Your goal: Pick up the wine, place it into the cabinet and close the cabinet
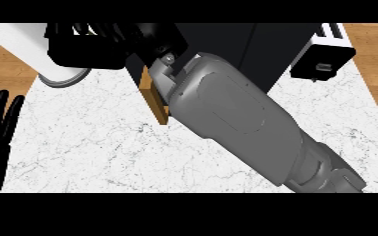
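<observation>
R hand [88, 47] up at dark cabinet [244, 50].
Wine not visible; R grip can't tell; L hand [10, 111] fingers straight at left edge.

1. Counter [88, 150]: I see white marble with fine grey veining.
2. Right forearm [236, 110]: smooth mid-grey shell, darker grey toward the elbow.
3. Right hand [88, 47]: glossy black.
4. Cabinet [244, 50]: black body, with a tan wood door edge [156, 102].
5. Left hand [9, 115]: black fingers at the counter's left edge.
6. Toaster [325, 55]: black and white.
7. Floor [15, 67]: brown wood.
</observation>
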Tool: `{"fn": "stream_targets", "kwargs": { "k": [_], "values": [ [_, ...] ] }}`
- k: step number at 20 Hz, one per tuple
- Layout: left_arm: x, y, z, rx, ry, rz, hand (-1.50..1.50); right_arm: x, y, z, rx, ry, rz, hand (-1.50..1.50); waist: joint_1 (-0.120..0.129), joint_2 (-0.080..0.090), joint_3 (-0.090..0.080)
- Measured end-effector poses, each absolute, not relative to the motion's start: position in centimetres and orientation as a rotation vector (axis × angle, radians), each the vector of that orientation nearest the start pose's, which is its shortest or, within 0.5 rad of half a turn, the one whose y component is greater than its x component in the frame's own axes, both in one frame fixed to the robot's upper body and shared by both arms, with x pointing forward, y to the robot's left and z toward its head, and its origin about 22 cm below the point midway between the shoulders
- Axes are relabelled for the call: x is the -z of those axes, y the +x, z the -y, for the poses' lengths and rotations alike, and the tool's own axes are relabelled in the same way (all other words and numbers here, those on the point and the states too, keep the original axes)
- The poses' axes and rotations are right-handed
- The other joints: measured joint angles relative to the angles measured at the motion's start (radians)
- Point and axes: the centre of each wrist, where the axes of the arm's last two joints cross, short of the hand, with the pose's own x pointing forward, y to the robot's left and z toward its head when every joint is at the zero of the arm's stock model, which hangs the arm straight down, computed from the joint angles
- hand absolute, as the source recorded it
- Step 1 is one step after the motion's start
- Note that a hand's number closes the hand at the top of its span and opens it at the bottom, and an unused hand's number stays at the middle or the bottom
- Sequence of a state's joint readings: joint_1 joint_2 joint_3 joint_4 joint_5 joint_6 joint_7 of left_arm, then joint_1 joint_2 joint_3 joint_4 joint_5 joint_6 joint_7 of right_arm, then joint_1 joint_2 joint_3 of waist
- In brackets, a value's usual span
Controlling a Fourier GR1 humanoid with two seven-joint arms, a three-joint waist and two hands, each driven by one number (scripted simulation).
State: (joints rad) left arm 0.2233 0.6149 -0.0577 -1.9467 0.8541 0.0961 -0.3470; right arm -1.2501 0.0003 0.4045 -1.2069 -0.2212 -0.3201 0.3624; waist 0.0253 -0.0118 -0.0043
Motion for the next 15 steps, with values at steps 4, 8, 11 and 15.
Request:
{"fn": "stream_targets", "kwargs": {
  "k": [4,8,11,15],
  "values": [
    [-9.5,19.0,-31.8,-0.195,-0.263,1.945,-1.5,-26.0,34.4,-2.2,-0.611,0.333,1.89,1.5,0.003,-0.013,-0.001],
    [-9.6,19.2,-31.7,-0.189,-0.268,1.946,-1.5,-25.3,35.2,-1.6,-0.641,0.33,1.924,1.5,0.009,-0.022,-0.004],
    [-9.5,19.0,-31.4,-0.186,-0.274,1.944,-1.5,-25.0,35.8,-1.1,-0.67,0.316,1.942,1.5,0.015,-0.027,-0.008],
    [-9.7,19.2,-31.3,-0.184,-0.279,1.942,-1.5,-24.8,36.2,-0.6,-0.706,0.298,1.959,1.5,0.016,-0.03,-0.009]
  ]
}}
